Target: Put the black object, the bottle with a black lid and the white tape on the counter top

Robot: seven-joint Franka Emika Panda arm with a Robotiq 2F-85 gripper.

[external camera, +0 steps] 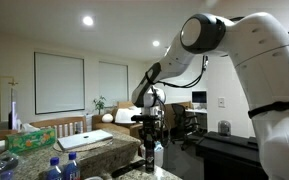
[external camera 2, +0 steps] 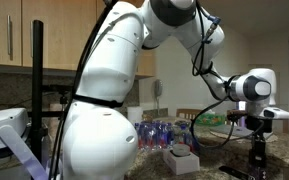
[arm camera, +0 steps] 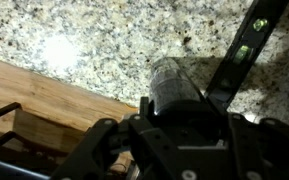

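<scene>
Fingers of my gripper (arm camera: pixel 174 116) closed around the bottle (arm camera: pixel 170 82), which I hold just over the counter (arm camera: pixel 94 40), not yet released; black block and tape visible on the counter, so likely done.

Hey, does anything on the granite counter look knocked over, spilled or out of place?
Nothing looks spilled or broken. In the wrist view the bottle with a black lid sits at the gripper over the counter top. The only thing askew is a dark strip lying slanted across the granite beside it.
</scene>
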